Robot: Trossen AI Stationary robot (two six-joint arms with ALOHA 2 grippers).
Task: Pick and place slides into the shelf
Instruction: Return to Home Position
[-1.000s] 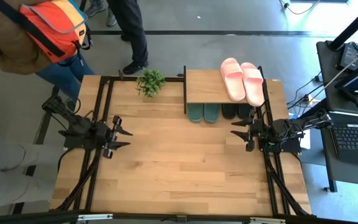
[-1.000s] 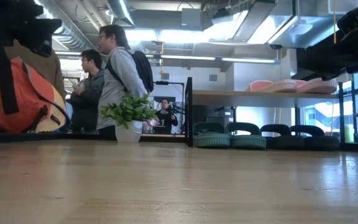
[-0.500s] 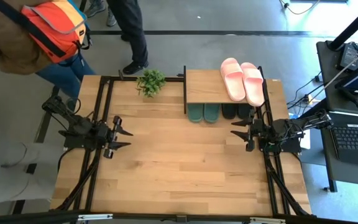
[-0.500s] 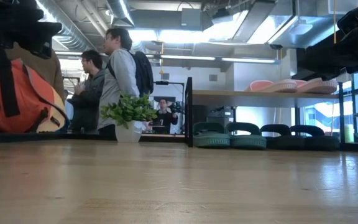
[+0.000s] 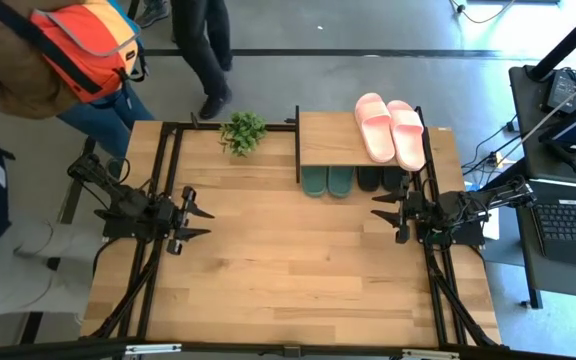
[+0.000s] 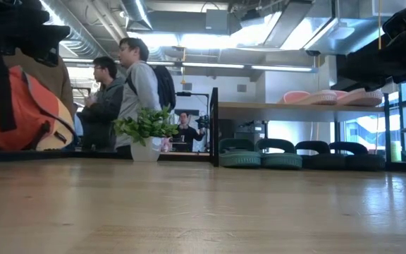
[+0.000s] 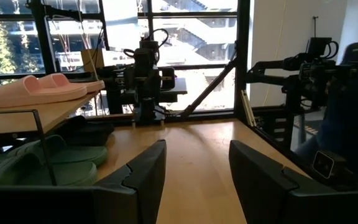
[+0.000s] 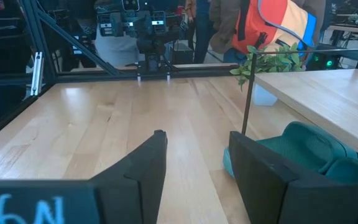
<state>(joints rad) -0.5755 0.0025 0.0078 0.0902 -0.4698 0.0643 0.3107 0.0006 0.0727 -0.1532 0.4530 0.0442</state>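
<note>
The small wooden shelf point(image 5: 346, 138) stands at the table's far right. The pink slides point(image 5: 391, 128) lie on its top plank. The green slides point(image 5: 326, 181) and the black slides point(image 5: 380, 179) rest on the table under the plank, side by side. My left gripper point(image 5: 202, 221) waits open above the table's left side, pointing level toward the right. Opposite it, by the right edge, my right gripper point(image 5: 381, 212) is open, facing left. Both are empty and clear of the slides.
A small potted plant point(image 5: 243, 131) stands left of the shelf at the far edge. Black frame rails point(image 5: 164, 190) run along the table's left and right sides. People with a backpack point(image 5: 86, 45) stand beyond the far left corner. A wide stretch of bare tabletop point(image 5: 288, 270) lies between the arms.
Both arms have kept still. Only the people beyond the table's far left corner have shifted.
</note>
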